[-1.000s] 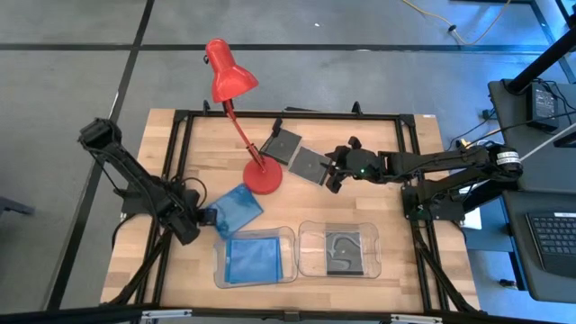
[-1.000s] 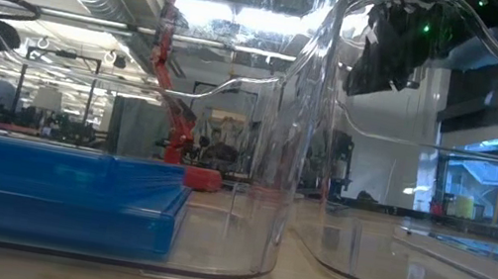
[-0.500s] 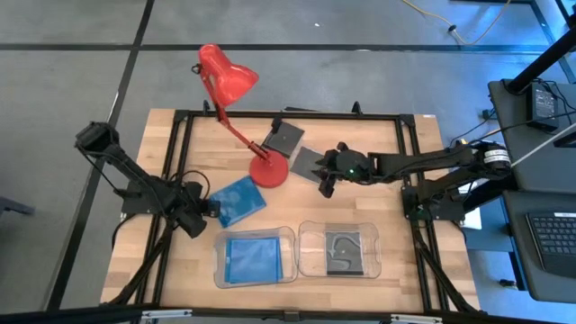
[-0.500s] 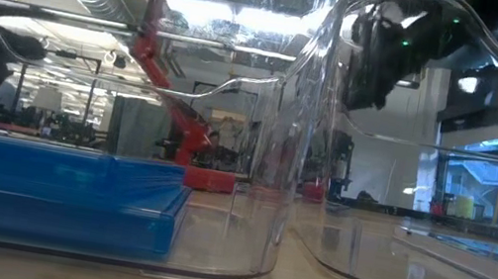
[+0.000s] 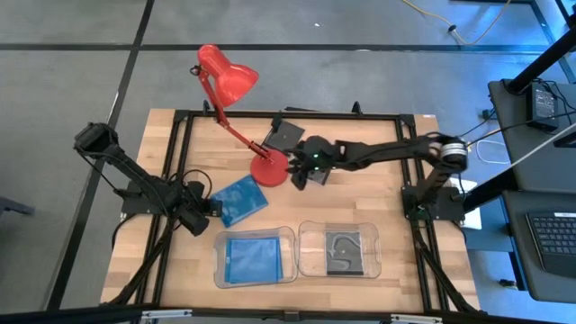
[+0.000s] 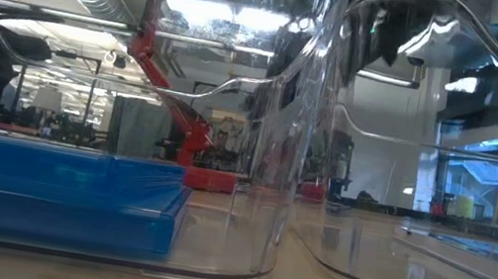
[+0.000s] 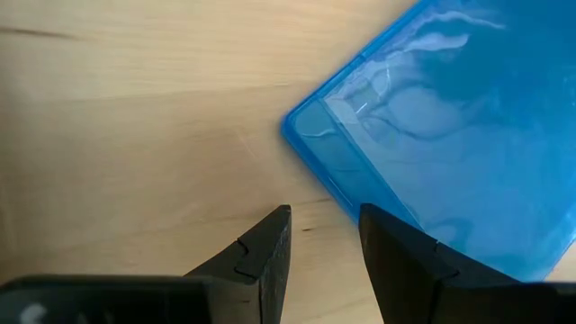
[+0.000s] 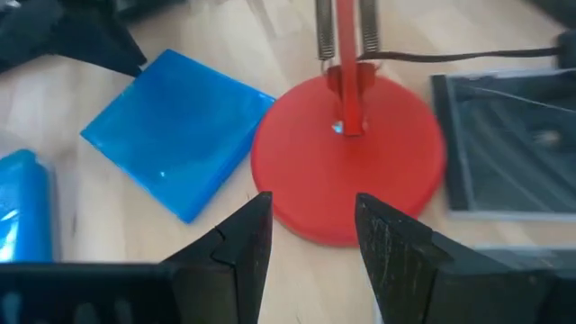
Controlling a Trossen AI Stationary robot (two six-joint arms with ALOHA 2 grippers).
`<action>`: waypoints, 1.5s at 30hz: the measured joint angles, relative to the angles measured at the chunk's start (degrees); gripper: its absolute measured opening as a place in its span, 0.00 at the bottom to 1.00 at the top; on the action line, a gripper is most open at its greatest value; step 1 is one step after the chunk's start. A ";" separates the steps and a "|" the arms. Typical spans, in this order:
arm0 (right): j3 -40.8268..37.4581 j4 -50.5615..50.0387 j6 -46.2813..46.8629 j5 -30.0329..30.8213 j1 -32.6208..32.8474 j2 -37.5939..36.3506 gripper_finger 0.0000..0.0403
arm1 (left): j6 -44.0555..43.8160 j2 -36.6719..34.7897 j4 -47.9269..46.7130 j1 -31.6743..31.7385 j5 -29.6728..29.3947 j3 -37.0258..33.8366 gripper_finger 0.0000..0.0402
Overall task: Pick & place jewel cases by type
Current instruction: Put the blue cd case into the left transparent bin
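L end effector (image 7: 322, 236) is held spread beside loose blue case (image 5: 240, 200); R end effector (image 8: 310, 229) is held spread, empty, at lamp base (image 8: 349, 168).

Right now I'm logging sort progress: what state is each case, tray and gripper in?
Loose blue case: flat on table, unsorted.
Left tray: holds stacked blue cases.
Right tray: holds one dark case.
Dark case: flat behind lamp base.
Left gripper: jaws open at blue case's corner, empty.
Right gripper: jaws open at lamp base, empty.
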 joint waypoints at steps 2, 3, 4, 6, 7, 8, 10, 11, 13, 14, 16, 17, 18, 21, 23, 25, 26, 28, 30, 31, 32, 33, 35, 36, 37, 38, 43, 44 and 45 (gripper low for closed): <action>2.27 0.43 0.19 -0.01 0.43 3.19 0.40 | 0.01 0.00 0.02 0.00 0.02 0.00 0.32; 3.39 0.57 0.48 -0.05 0.69 4.69 0.40 | 0.01 0.00 0.02 0.00 0.02 0.00 0.32; 4.46 0.55 1.45 -0.08 0.97 6.17 0.40 | 0.01 0.00 0.01 0.00 0.02 0.02 0.32; 6.29 0.43 4.69 -0.55 1.55 8.60 0.40 | 0.01 0.00 -0.01 0.00 0.01 0.04 0.32; 6.94 0.44 6.29 -1.12 1.80 9.69 0.40 | 0.02 0.00 -0.01 0.00 0.00 0.07 0.32; 7.54 0.46 7.41 -1.91 1.95 10.71 0.40 | 0.03 0.00 -0.01 0.00 -0.01 0.07 0.32; 8.09 0.42 9.22 -2.45 2.26 12.36 0.40 | 0.56 0.00 0.05 0.00 -0.09 0.09 0.32; 8.21 0.60 10.67 -2.34 2.40 13.14 0.40 | 1.24 0.00 0.31 0.00 -0.13 0.09 0.32; 8.09 1.01 12.68 -1.88 2.79 14.62 0.40 | 2.91 0.00 1.70 -0.01 -0.17 0.09 0.32; 8.06 1.33 13.37 -1.84 3.05 15.39 0.40 | 3.75 -0.02 2.53 0.00 -0.19 0.11 0.32; 8.04 2.84 13.68 -1.68 3.66 16.86 0.40 | 5.62 -0.02 4.10 0.00 -0.20 0.11 0.32; 8.05 4.31 14.03 -1.68 4.00 17.41 0.40 | 6.49 -0.02 4.90 0.00 -0.30 0.11 0.32; 8.12 5.85 14.67 -1.84 4.32 18.09 0.40 | 7.23 -0.02 5.58 -0.02 -0.65 0.11 0.32; 8.15 10.88 15.02 -1.89 5.09 19.96 0.40 | 7.89 -0.04 6.49 -0.03 -0.62 0.11 0.32; 8.37 12.68 15.11 -2.19 5.40 21.04 0.40 | 7.94 -0.04 6.72 0.22 -0.30 0.11 0.32; 8.89 11.82 15.15 -3.29 5.69 21.96 0.40 | 7.22 -0.04 6.96 0.61 0.63 0.12 0.32; 9.12 11.43 15.26 -3.80 5.74 22.42 0.40 | 6.40 -0.04 6.95 0.84 1.57 0.13 0.32; 9.57 11.23 16.66 -5.18 5.96 23.08 0.40 | 5.56 -0.04 6.88 1.26 2.88 0.13 0.32; 10.13 12.11 17.84 -5.03 6.32 23.50 0.40 | 5.67 -0.04 6.86 1.62 3.13 0.13 0.32; 10.16 12.21 17.97 -4.24 6.50 23.77 0.40 | 6.12 -0.04 6.85 1.85 3.16 0.13 0.32; 10.13 12.02 17.95 -2.87 6.68 24.09 0.40 | 6.68 -0.04 6.86 2.04 3.39 0.13 0.32; 9.96 12.20 17.90 -1.31 6.80 24.40 0.40 | 7.16 -0.04 6.83 2.25 3.66 0.13 0.32; 10.01 12.21 17.95 1.63 7.00 24.37 0.40 | 7.35 -0.04 6.79 2.32 4.19 0.13 0.32; 9.98 12.54 17.97 1.77 6.98 24.44 0.40 | 7.39 -0.04 6.71 2.32 4.03 0.13 0.32; 9.96 13.13 17.95 1.77 6.98 24.44 0.40 | 7.47 -0.04 6.55 2.32 3.48 0.13 0.32; 9.99 13.71 17.97 1.47 6.94 24.51 0.40 | 7.48 -0.04 6.44 2.32 2.98 0.13 0.32; 11.04 14.19 17.97 1.27 7.19 24.53 0.40 | 7.50 -0.04 6.51 3.07 3.50 0.13 0.32; 11.19 14.13 17.89 1.30 7.38 24.53 0.40 | 7.52 -0.04 6.53 3.15 3.48 0.13 0.32; 11.31 14.07 17.79 1.35 7.55 24.53 0.40 | 7.50 -0.04 6.59 3.29 3.47 0.13 0.32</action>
